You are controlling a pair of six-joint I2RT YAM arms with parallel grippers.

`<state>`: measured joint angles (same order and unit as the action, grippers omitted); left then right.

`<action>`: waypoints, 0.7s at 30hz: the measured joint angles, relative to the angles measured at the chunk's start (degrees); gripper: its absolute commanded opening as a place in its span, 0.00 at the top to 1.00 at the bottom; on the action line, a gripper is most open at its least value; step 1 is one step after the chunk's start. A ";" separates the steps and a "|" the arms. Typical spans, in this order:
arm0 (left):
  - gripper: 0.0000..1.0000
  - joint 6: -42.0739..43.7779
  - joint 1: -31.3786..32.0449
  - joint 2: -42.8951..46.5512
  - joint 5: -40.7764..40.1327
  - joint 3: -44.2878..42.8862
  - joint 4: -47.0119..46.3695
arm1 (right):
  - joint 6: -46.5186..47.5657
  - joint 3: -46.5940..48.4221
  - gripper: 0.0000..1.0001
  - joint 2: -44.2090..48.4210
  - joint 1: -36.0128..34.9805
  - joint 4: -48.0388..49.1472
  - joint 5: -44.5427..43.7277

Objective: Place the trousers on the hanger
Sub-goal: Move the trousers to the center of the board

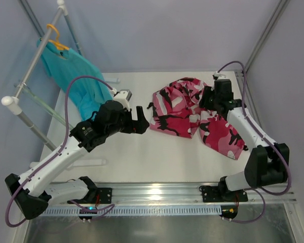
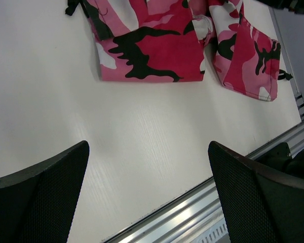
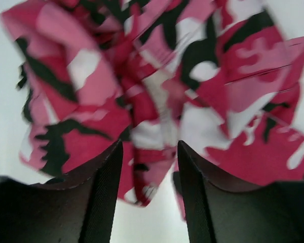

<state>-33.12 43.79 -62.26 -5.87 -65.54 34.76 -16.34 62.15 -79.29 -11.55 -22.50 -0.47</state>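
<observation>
The trousers (image 1: 178, 109), pink and red camouflage with black and white patches, lie crumpled on the white table (image 1: 142, 152) at the middle right. My right gripper (image 1: 209, 101) hovers over their far right part. In the right wrist view its jaws stand apart (image 3: 149, 144), and the blurred trousers seen through the empty gap lie on the table below. My left gripper (image 1: 143, 121) is wide open just left of the trousers, with only bare table between its fingers (image 2: 148, 147); the trousers (image 2: 152, 50) lie beyond them. The pale mint-green hanger (image 1: 40, 105) hangs low on the rack at the left.
A white tube rack (image 1: 35, 61) stands at the far left. It carries an orange hanger (image 1: 55, 38) with a teal garment (image 1: 76, 76). A metal rail (image 1: 157, 191) runs along the table's near edge by both arm bases.
</observation>
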 measured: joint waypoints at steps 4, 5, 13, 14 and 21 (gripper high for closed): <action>0.00 -0.07 0.00 -0.13 0.13 0.00 0.09 | 1.73 4.90 0.36 -7.80 7.15 0.55 -2.08; 0.00 -0.04 0.00 -0.13 0.11 0.00 0.17 | 2.29 5.97 0.35 -10.14 7.87 0.50 -2.47; 0.00 -0.04 0.00 -0.13 1.05 0.00 0.22 | 7.06 11.82 0.65 -24.59 8.41 -0.20 -1.77; 0.00 -0.07 0.00 -0.13 1.18 0.00 0.20 | 7.39 11.93 0.74 -25.66 8.41 -0.24 -1.55; 0.00 -0.33 0.00 -1.73 -0.15 0.28 -0.81 | 4.81 8.26 0.96 -22.18 7.48 0.22 3.02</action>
<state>-33.45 43.79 -63.99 -6.02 -65.25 33.95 -11.53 70.41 -101.47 -4.08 -22.28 2.55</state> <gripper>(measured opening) 0.996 0.047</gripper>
